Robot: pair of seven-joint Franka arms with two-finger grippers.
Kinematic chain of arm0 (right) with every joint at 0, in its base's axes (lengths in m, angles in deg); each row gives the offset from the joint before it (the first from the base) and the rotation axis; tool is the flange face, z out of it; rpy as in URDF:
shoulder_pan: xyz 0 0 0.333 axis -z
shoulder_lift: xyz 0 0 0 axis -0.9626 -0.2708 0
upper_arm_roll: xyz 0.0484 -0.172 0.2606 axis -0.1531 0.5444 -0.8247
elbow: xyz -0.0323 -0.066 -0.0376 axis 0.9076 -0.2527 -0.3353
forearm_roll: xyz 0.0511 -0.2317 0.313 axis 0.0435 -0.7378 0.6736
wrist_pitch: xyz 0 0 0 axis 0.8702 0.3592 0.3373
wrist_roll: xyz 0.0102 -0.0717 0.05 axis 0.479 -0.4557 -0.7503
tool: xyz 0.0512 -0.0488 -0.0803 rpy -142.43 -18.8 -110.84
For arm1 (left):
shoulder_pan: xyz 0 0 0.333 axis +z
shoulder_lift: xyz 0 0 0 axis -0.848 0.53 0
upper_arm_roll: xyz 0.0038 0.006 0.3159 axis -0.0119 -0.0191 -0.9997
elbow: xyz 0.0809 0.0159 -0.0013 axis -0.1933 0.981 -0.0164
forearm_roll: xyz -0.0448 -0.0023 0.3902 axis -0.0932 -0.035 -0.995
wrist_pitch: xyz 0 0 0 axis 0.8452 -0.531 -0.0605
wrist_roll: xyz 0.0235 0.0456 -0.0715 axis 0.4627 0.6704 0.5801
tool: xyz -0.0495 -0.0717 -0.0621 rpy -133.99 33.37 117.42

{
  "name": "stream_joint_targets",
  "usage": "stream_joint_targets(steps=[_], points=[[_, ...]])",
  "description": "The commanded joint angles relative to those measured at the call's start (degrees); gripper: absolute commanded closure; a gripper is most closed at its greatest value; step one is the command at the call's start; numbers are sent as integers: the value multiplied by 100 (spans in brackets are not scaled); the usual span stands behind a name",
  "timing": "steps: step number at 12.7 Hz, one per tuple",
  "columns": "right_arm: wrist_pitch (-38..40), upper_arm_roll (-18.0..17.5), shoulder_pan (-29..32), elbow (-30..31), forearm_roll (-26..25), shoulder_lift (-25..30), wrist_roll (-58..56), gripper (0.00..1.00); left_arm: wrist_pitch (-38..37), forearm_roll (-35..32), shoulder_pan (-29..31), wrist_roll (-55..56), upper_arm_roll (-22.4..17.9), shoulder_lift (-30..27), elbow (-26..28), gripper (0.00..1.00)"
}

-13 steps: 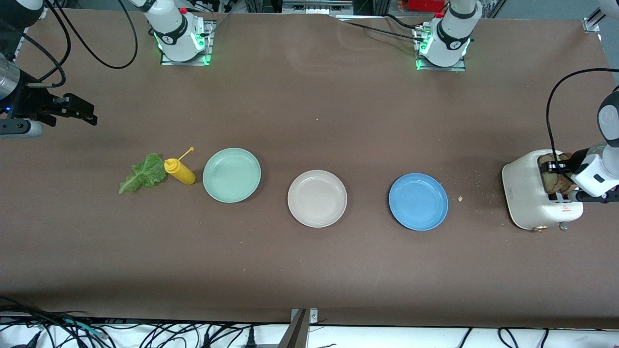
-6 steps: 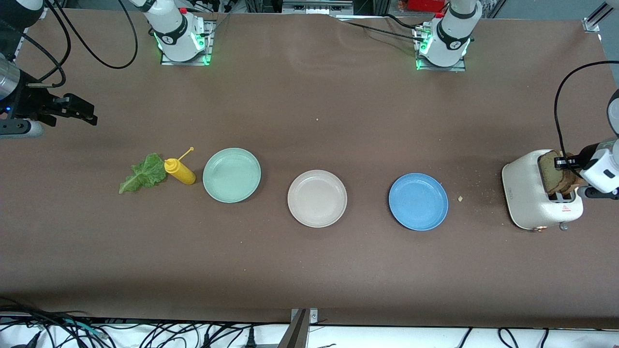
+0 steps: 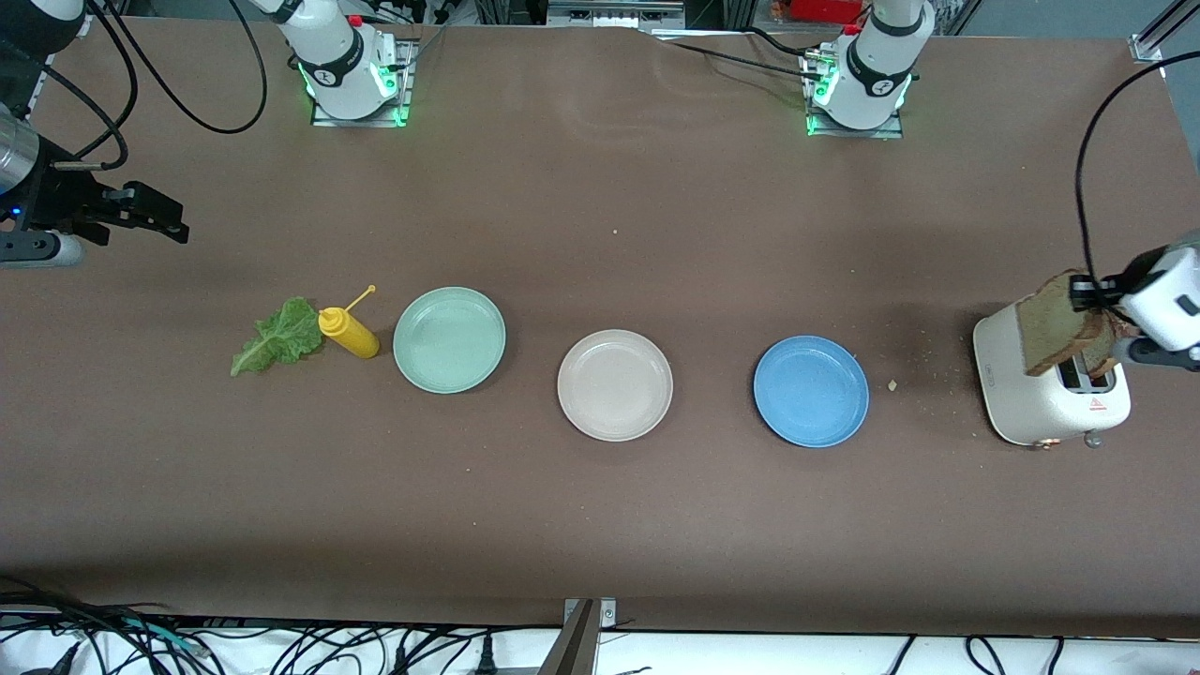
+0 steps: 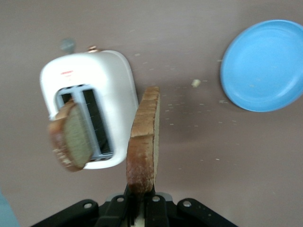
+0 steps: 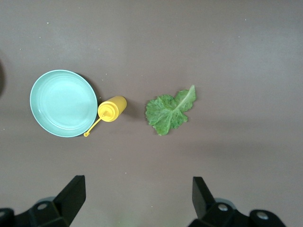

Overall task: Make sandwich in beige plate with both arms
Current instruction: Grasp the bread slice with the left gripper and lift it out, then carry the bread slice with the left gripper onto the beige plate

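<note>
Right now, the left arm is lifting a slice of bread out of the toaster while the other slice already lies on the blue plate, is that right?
Not quite: the blue plate holds nothing. The front view and the left wrist view show the other slice in the toaster. The left gripper does hold a slice of bread above it.

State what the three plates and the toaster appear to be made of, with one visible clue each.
Mint-green plate, beige plate and blue plate: probably matte plastic or melamine; flat even colour, soft sheen, no sharp glare. Toaster: cream shell, glossy plastic or enamelled metal; smooth rounded corners, faint highlights.
</note>
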Motion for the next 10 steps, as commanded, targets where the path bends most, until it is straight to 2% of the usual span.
stream_joint_targets(steps=[1,3,5,8,10], points=[[92,2,2,-117,6,-31,45,0,-139,590,-25,8,396,148,-125,100],[92,2,2,-117,6,-31,45,0,-104,1443,-358,340,388,350,-116,100],[92,2,2,-109,6,-31,45,0,-25,1840,-797,981,396,657,-151,100],[101,2,2,-109,6,-31,45,0,965,3016,-1185,1151,388,1096,-169,100],[92,2,2,-109,6,-31,45,0,1370,3536,-1317,1142,388,1422,-178,100]])
